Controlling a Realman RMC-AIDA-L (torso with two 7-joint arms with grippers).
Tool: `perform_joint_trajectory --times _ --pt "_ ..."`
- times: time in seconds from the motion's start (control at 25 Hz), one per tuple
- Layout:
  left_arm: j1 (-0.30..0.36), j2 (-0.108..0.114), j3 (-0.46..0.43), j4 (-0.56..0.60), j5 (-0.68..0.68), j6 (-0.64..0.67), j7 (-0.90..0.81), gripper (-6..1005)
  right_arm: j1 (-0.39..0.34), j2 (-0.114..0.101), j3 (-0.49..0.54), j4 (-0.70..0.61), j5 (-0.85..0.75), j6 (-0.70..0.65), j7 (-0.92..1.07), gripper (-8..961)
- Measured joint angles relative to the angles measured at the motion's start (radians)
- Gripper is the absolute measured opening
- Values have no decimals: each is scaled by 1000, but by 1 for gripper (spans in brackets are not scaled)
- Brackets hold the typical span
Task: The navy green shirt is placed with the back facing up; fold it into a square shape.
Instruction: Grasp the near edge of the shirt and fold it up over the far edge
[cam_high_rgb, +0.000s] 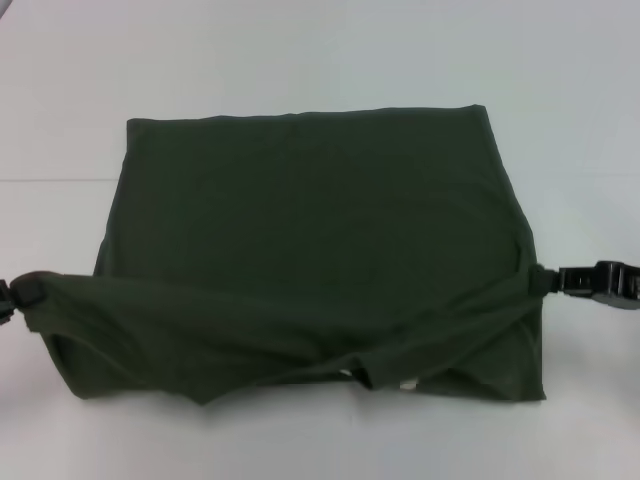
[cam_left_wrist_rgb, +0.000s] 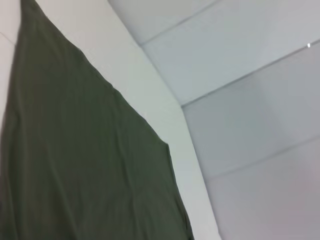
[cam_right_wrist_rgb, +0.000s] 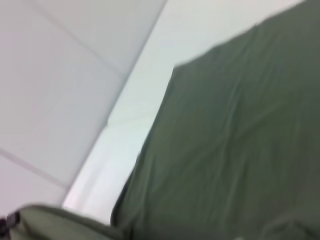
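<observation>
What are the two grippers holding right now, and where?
Both hold the shirt: left gripper on its left edge, right gripper on its right edge, a fold stretched between them.

Bare table (cam_high_rgb: 300, 60) rings the navy green shirt (cam_high_rgb: 310, 230)

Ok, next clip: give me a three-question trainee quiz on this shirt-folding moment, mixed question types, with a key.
1. True or false: the navy green shirt lies fully flat on the white table.
2. Which grippers hold the shirt? A) left only B) right only C) both, one at each side
3. Fill in: the lifted fold of fabric is stretched between the left gripper and the ____ gripper.

Key
1. False: a band near the robot is raised and pulled taut.
2. C: each pinches an end of that band.
3. right
</observation>
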Motion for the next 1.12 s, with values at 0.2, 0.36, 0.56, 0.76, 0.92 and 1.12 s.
perform_joint_trajectory --times 0.2,0.36,0.56,0.76,0.92,1.12 --pt "1 -3 0 -45 -24 -68 11 63 -9 20 6 58 55 97 -45 84" --pt "-4 -5 4 -83 -36 -117 37 65 -13 40 3 82 88 166 -72 84" --pt "-10 -16 8 -118 -84 -183 81 68 -16 63 7 94 136 259 -95 84" --pt "-12 -18 11 -138 -110 -212 102 70 -20 69 13 112 182 304 -118 84" --pt "-18 -23 11 -144 -122 -227 109 72 -26 69 13 133 215 331 -133 83" --pt "-28 -28 9 -160 -123 -247 113 75 -40 73 18 159 267 372 -155 83"
